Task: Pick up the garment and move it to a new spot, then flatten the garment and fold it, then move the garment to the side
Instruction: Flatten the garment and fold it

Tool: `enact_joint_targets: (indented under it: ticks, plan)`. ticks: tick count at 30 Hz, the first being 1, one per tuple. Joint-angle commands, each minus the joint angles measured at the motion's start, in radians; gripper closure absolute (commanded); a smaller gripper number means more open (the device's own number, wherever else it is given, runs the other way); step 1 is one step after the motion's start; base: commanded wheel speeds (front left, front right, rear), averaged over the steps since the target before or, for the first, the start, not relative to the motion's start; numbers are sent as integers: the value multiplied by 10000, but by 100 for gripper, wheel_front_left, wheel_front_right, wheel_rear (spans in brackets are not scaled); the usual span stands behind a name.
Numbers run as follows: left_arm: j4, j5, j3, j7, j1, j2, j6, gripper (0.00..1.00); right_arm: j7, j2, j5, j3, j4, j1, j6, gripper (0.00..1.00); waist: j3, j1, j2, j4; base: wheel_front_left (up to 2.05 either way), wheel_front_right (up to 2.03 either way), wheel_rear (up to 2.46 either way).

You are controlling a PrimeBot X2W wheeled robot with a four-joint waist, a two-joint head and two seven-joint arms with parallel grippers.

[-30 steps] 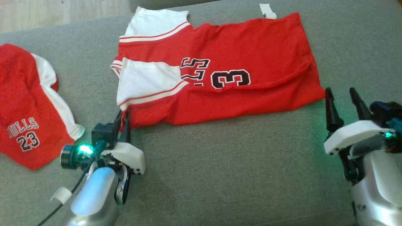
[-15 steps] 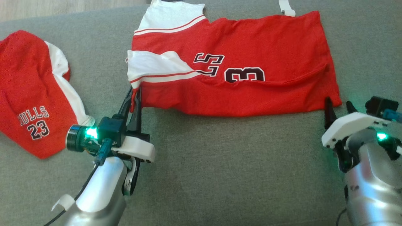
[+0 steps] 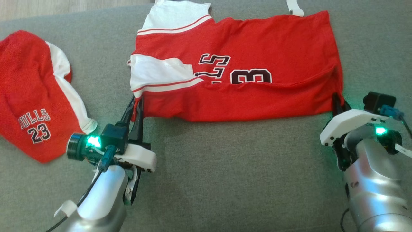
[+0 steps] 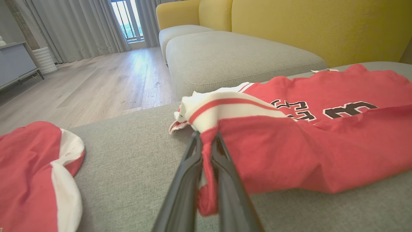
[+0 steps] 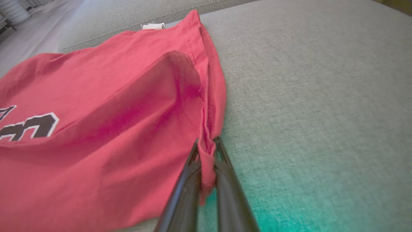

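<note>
Grips the red jersey [image 3: 257,42] at both near corners, one in each hand. Pinches with the left hand [image 3: 136,102], dark fingers clenched together, a bunch of red cloth just under the white, red-striped sleeve. Clamps with the right hand [image 3: 337,100] the hem corner at the opposite end, a fold of red fabric squeezed between the two fingers. Lies stretched between the two hands and out beyond their fingertips on the grey sofa cushion [image 3: 241,167], folded over lengthwise, dark numerals facing up ahead of the fingers, a white tag [image 3: 294,8] at the far edge. Well out to the left of the left hand, apart from the held jersey: a second red-and-white garment [image 3: 29,87] marked 23, crumpled on the same cushion
</note>
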Motion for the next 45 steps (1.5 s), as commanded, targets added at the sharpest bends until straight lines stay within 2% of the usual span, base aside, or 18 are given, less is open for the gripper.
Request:
enact_joint_targets:
  ticks: [1,13,19,25,26,27,28,30,32,33,39,45]
  plan:
    - [-155,-73,265,-15,-170,298,3,100,-206,69,-194,197,-111,-80,-7,100,-117,0,0,-60,0,0,0]
    - [200,-338,190,86,465,449,-20,100,-688,-100,-20,142,-500,842,-7,100,-1121,0,0,-418,0,0,0]
    - [88,-477,-32,303,1133,491,-128,100,-393,-19,449,402,-1229,1646,-7,100,-1710,0,0,-639,0,0,0]
    - [-263,-585,-370,649,1852,425,-201,100,292,71,1009,612,-2478,2740,-7,100,-2071,0,0,-861,0,0,0]
    - [-312,-623,-395,712,1951,417,-163,100,540,88,1062,582,-2906,3056,-7,39,-2082,0,0,-932,0,0,0]
    - [-312,-623,-395,712,1951,417,-163,100,540,88,1062,582,-2906,3056,-7,39,-2082,0,0,-932,0,0,0]
    - [-318,-639,-410,739,1966,401,-154,100,648,95,1055,517,-3093,3182,-7,0,-2081,0,0,-958,0,0,0]
    - [-301,-690,-428,775,1945,348,-163,100,824,108,1001,456,-3470,3363,-7,0,-2063,0,0,-987,0,0,0]
    - [-235,-691,-444,785,1881,344,-151,38,920,120,957,373,-3886,3460,-7,0,-2017,0,0,-1026,0,0,0]
    - [-203,-691,-437,773,1845,347,-133,0,935,126,922,333,-4116,3481,-7,0,-1986,0,0,-1047,0,0,0]
    - [-284,-674,-185,448,1504,488,115,0,721,146,677,15,-5566,3429,-7,0,-1706,0,0,-1097,0,0,0]
    - [-1118,-539,195,59,939,894,251,0,305,151,550,-67,-6823,3185,-7,0,-1287,0,0,-1153,0,0,0]
